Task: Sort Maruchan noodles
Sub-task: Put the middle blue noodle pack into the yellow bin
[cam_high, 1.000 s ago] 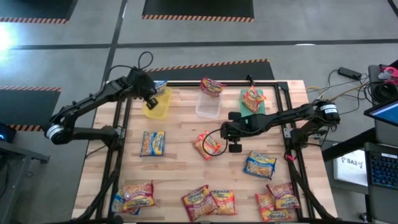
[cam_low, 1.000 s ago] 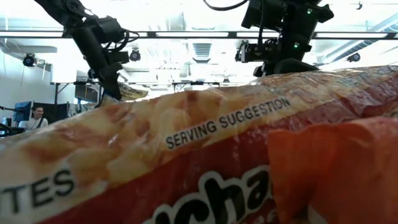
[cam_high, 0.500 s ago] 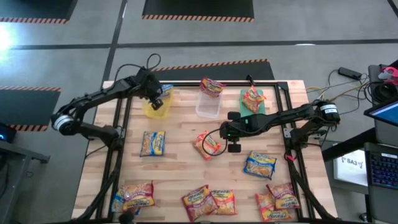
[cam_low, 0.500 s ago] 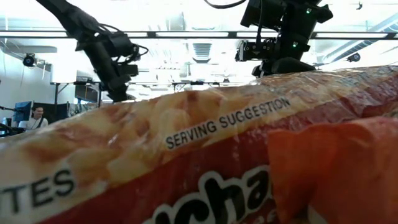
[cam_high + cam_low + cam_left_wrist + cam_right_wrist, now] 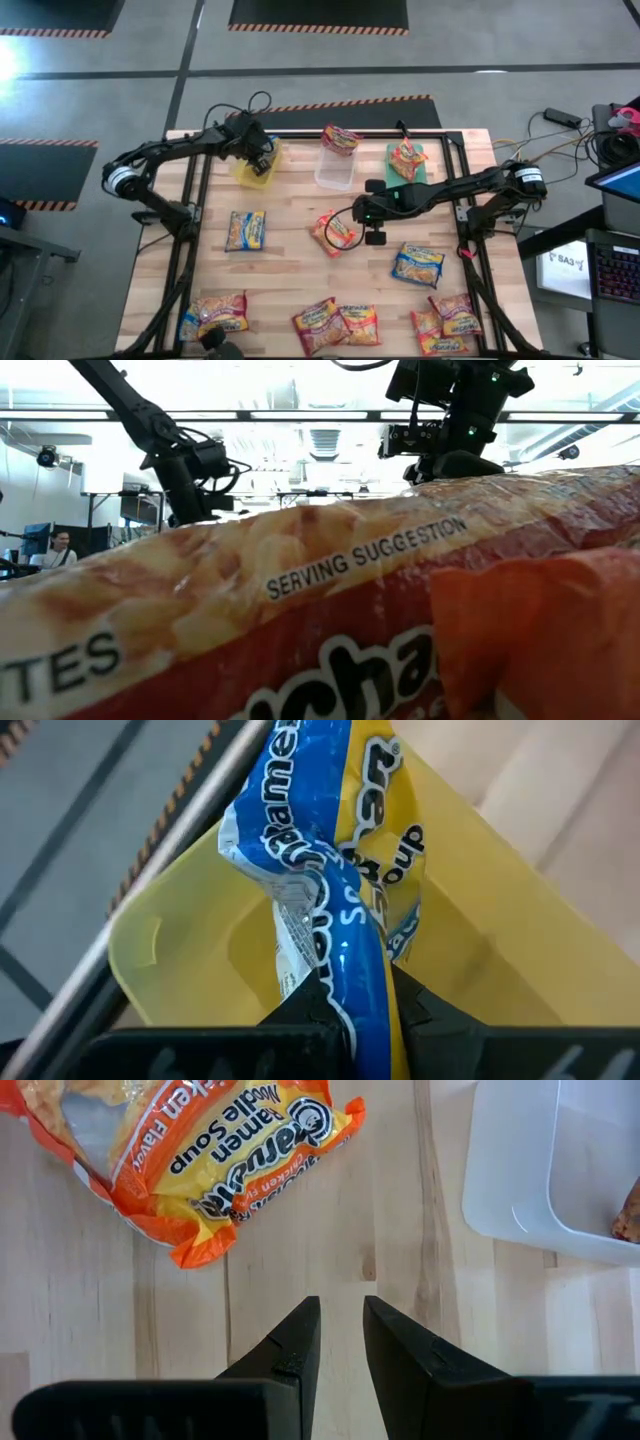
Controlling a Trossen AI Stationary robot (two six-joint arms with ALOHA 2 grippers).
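My left gripper [image 5: 360,1010] is at the far left, shut on a blue-and-yellow noodle packet [image 5: 330,870] inside the mouth of the yellow bin [image 5: 250,175]. My right gripper [image 5: 342,1320] hovers over bare wood mid-table, its fingers a narrow gap apart with nothing between them. An orange packet [image 5: 220,1160] lies flat on the table just ahead of it, also in the high view [image 5: 335,232]. A clear bin [image 5: 335,168] and a green bin [image 5: 407,162] each hold a packet. More packets lie flat across the near half. My left gripper pinches the crumpled blue-and-yellow packet between its two fingers at a narrowed, folded-in part [image 5: 345,985] near one end. The fingers slant down from the table's left. The packet sticks out ahead of them into the yellow bin; whether it touches the bin's floor I cannot tell.
Blue-and-yellow packets [image 5: 245,230] [image 5: 417,265] lie mid-table. Red and orange packets [image 5: 215,315] [image 5: 335,325] [image 5: 445,322] lie along the near edge. One near packet [image 5: 300,610] fills the low view. A black frame [image 5: 455,180] rims the table.
My left gripper has gone down and a little toward the table's right, carrying the blue-and-yellow packet from above the yellow bin's far rim into its mouth. It has stayed shut on the packet.
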